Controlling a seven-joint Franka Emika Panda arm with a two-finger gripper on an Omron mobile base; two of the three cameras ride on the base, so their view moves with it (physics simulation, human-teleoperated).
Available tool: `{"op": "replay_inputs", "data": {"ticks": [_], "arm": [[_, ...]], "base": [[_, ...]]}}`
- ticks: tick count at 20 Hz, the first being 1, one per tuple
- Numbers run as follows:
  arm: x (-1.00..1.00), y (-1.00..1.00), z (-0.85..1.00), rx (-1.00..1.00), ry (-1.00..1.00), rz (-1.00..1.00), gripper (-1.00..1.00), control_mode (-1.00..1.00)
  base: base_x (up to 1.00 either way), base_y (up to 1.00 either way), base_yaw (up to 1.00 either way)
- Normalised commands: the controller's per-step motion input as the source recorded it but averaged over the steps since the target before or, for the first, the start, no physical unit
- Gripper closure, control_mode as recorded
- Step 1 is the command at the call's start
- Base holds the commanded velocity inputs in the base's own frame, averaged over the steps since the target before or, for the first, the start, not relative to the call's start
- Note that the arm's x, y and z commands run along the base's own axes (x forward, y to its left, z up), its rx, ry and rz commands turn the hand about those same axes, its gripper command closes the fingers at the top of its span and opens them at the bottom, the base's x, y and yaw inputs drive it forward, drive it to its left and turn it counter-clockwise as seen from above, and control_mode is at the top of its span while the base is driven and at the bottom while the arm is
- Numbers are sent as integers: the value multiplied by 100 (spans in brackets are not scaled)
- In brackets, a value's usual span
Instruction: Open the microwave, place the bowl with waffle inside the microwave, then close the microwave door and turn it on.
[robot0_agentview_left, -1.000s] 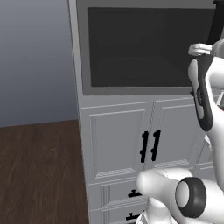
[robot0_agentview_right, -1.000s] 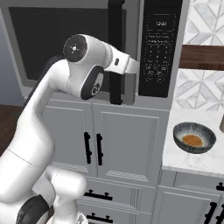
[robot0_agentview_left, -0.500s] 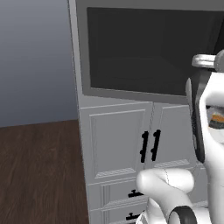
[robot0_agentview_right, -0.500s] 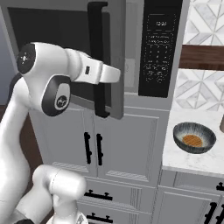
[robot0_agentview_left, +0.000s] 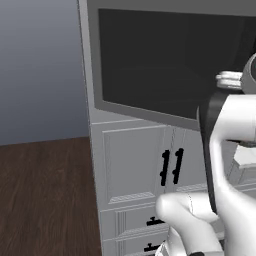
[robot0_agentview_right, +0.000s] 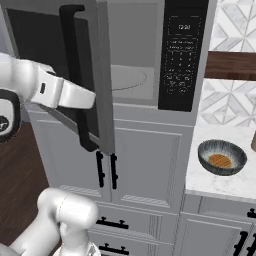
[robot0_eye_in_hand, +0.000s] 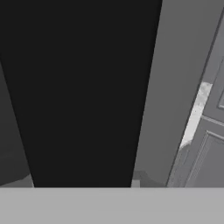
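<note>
While the microwave door stands ajar, the bowl waits aside.

Grey panelled cabinets with black handles stand beside a pale counter and dark wood floor.

A rendered home kitchen is shown — a large grey built-in microwave is set above grey panelled cabinets with black handles, beside a pale speckled counter, a patterned tile backsplash and dark wooden flooring.
</note>
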Motion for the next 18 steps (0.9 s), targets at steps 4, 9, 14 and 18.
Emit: {"op": "replay_inputs", "data": {"ticks": [4,9,14,18], "arm": [[-90,53,-49,-3,3,-18,100,-100],[-62,50,-45,-5,-6,-1,100,-100],[-27,45,-25,-6,-13,0,100,-100],[-14,28,-2,0,-3,0,-100,-100]], "base": [[0,0,0],[0,0,0],[0,0,0],[0,0,0]]}}
